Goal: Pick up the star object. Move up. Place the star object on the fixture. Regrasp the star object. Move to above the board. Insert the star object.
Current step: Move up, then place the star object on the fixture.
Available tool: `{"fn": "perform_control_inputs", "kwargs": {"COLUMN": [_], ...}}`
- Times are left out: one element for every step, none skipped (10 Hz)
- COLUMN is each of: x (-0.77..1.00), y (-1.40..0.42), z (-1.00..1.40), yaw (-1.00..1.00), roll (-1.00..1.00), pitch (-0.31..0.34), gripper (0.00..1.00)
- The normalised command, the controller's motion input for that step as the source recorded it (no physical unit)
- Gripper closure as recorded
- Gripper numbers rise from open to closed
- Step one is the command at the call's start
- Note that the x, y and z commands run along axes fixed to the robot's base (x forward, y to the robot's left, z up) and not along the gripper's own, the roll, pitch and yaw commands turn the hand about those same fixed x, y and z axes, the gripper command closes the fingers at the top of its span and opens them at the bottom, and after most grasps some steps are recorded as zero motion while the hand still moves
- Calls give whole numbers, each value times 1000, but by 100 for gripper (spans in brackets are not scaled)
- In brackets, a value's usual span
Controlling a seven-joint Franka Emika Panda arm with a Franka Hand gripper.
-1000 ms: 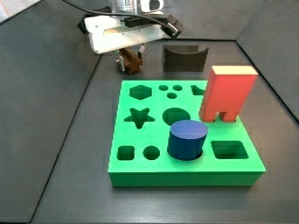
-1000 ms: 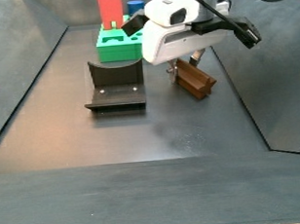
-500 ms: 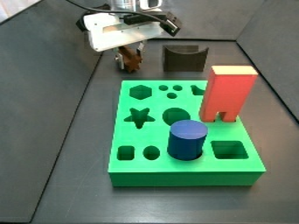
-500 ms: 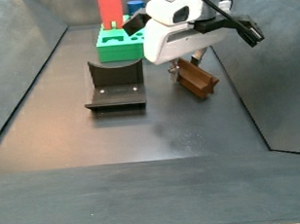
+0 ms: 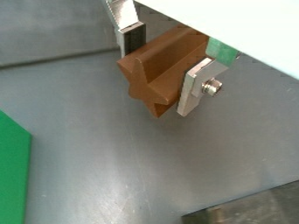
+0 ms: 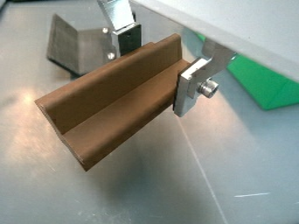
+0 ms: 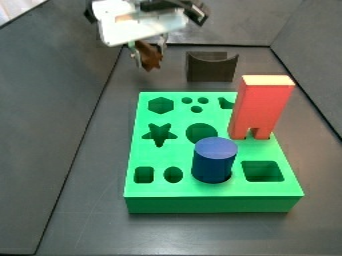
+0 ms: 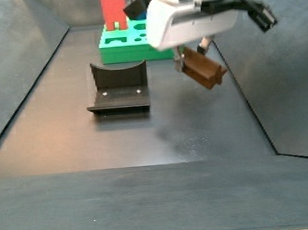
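- Fixed beside the table, facing each other across the large bright green slab with shaped holes [image 7: 214, 150] [image 8: 122, 46].
- Wrist-mounted, close on the hand [image 5: 163, 63] [image 6: 158, 58]; small brown wooden star-section peg [image 5: 158, 66] [image 6: 111, 101] shared.

No text, label, brand, number or sign can be read anywhere, neither on the gripper [image 5: 163, 63] clamping the star object [image 6: 111, 101] nor on the board [image 7: 214, 150] beside it.
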Motion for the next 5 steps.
{"fn": "perform_control_inputs", "kwargs": {"x": [-20, 0, 3, -10, -12], "y": [-2, 0, 0, -4, -5], "z": [284, 1000, 1000, 1000, 1000], "yaw": [4, 0, 5, 7, 9], "roll": [-31, 0, -6, -14, -18], "pitch": [45, 0, -5, 12, 13], "gripper": [100, 100, 100, 100, 100]}}
